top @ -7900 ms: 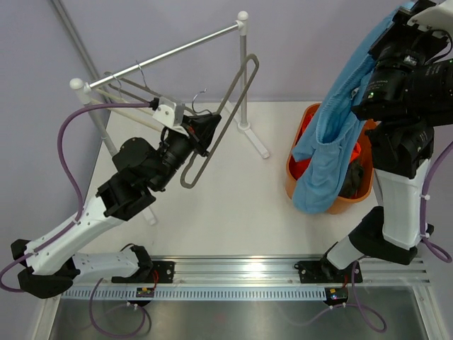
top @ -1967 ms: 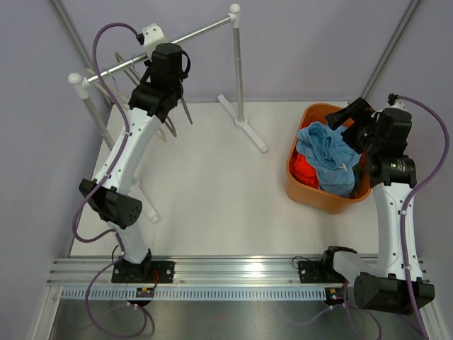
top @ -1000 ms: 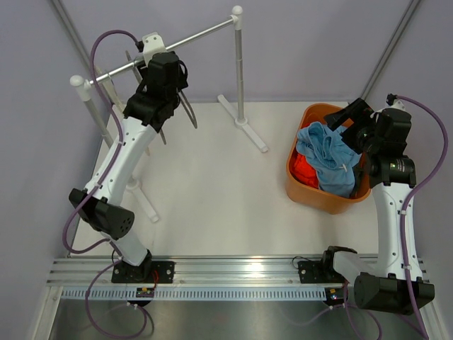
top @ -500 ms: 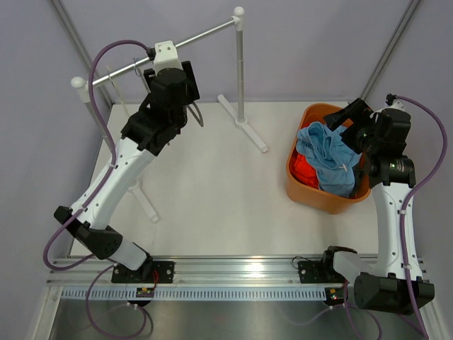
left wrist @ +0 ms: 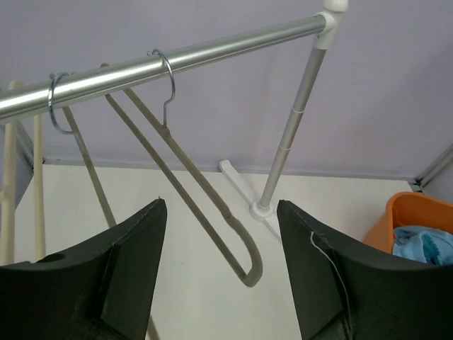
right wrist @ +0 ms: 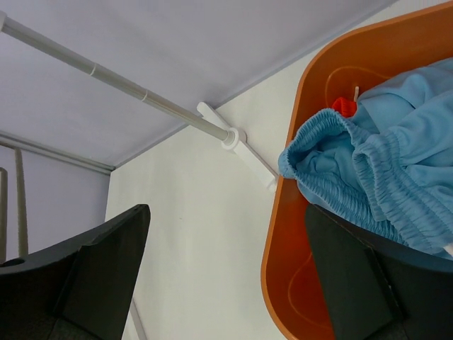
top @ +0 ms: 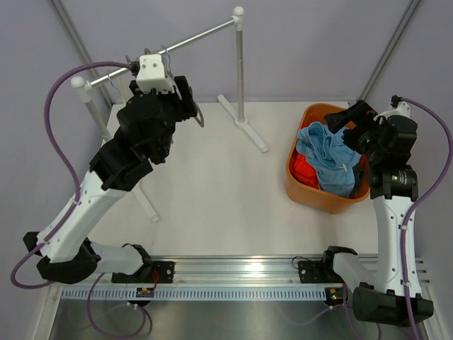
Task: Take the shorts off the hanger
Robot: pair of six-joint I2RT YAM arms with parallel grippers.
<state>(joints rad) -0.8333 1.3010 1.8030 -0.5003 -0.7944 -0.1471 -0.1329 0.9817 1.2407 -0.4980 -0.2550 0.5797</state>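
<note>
The light blue shorts (top: 329, 159) (right wrist: 382, 170) lie bunched on top in the orange basket (top: 291, 177) (right wrist: 272, 241). A bit of the bright orange shorts (top: 303, 168) (right wrist: 343, 106) shows under them. A bare grey hanger (left wrist: 205, 195) hangs by its hook from the metal rail (left wrist: 177, 60) (top: 198, 35). My left gripper (top: 190, 106) (left wrist: 221, 205) stands open just short of the hanger, nothing between its fingers. My right gripper (top: 347, 120) (right wrist: 226, 209) hovers open over the basket's far rim, empty.
A second bare hanger (left wrist: 88, 163) hangs further left on the rail. The rack's upright post (top: 241, 71) (left wrist: 294, 120) and its white foot (top: 244, 127) stand at the back middle. A purple cable loops off the left arm.
My left arm has drawn back from the rail, jaws spreading wider, leaving the hanger hooked on the rail. The right arm has come down over the basket.
</note>
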